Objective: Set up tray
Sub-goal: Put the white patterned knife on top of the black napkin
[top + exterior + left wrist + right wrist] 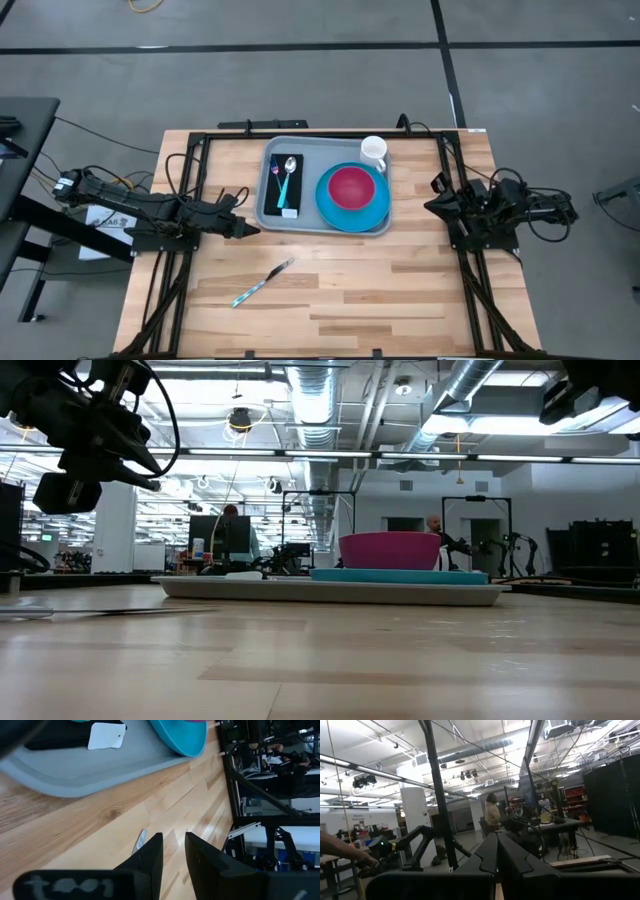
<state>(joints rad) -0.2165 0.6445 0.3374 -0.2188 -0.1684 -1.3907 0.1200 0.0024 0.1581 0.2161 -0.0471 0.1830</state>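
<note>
The grey-blue tray (310, 217) lies flat at the table's far middle. On it are a bright-blue plate (352, 212) bearing a magenta bowl (352, 187), a white mug (373, 151) in the far right corner, and a black napkin (285, 192) with a blue-handled spoon (287, 178). A teal-handled utensil (262, 283) lies on the bare wood nearer the front. My left gripper (250, 230) hovers by the tray's near left corner, its fingers (150, 857) slightly apart with nothing between them. My right gripper (432, 205) is drawn back at the table's right side, shut, pointing slightly upward.
Black frame rails (300, 133) run along the table's far, left and right sides. Bare wood (400, 300) stretches in front of the tray. The room beyond holds other rigs, and a person stands far off (492, 812); a hand shows at the edge (340, 850).
</note>
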